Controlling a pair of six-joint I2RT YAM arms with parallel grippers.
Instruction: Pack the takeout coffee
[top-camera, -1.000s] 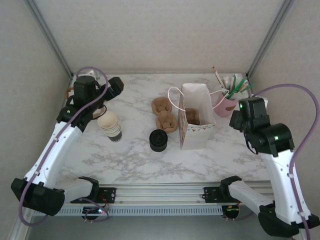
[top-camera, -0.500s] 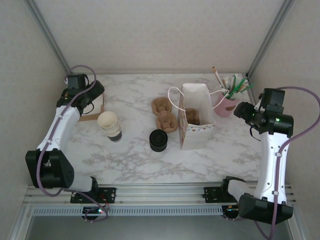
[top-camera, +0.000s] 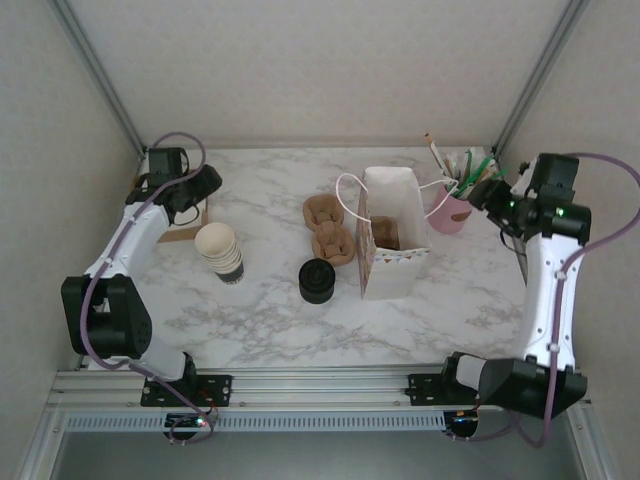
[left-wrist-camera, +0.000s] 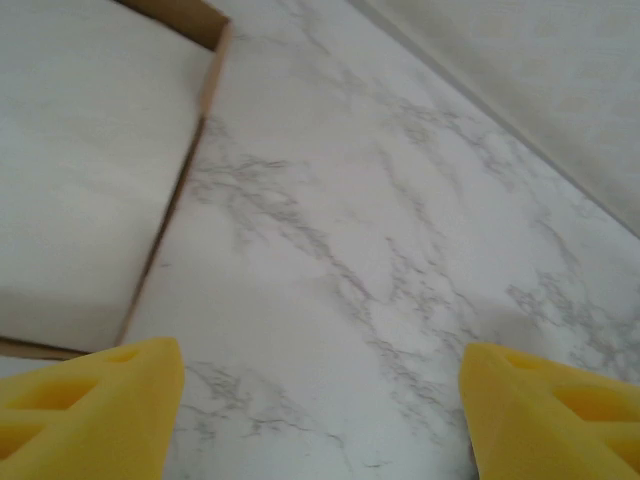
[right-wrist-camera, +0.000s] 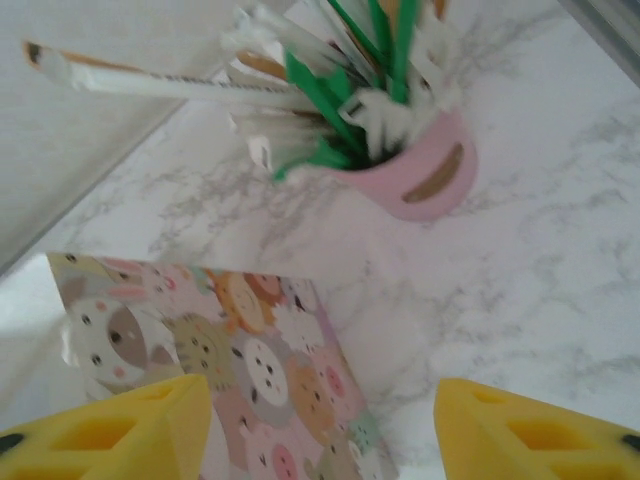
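The takeout coffee is hidden from me. A white paper bag (top-camera: 392, 262) with a cartoon-animal front (right-wrist-camera: 250, 370) stands open mid-table, and a brownish shape (top-camera: 385, 233) sits inside it, too small to tell. My left gripper (top-camera: 197, 186) (left-wrist-camera: 320, 425) hovers open over bare marble at the far left, beside a flat cardboard-edged sheet (left-wrist-camera: 90, 170). My right gripper (top-camera: 487, 192) (right-wrist-camera: 325, 430) is open above the bag's right side, near the pink cup (right-wrist-camera: 420, 175). Nothing lies between either pair of yellow fingers.
A stack of cream cups (top-camera: 220, 251) stands left of centre. A squat black lid stack (top-camera: 318, 281) and brown holders (top-camera: 328, 228) lie left of the bag. The pink cup (top-camera: 450, 208) holds straws and stirrers. Metal frame posts rise at both back corners.
Both arms have reached forward, their elbows swinging inward. The left gripper has gone toward the far left corner. The right has moved toward the pink cup.
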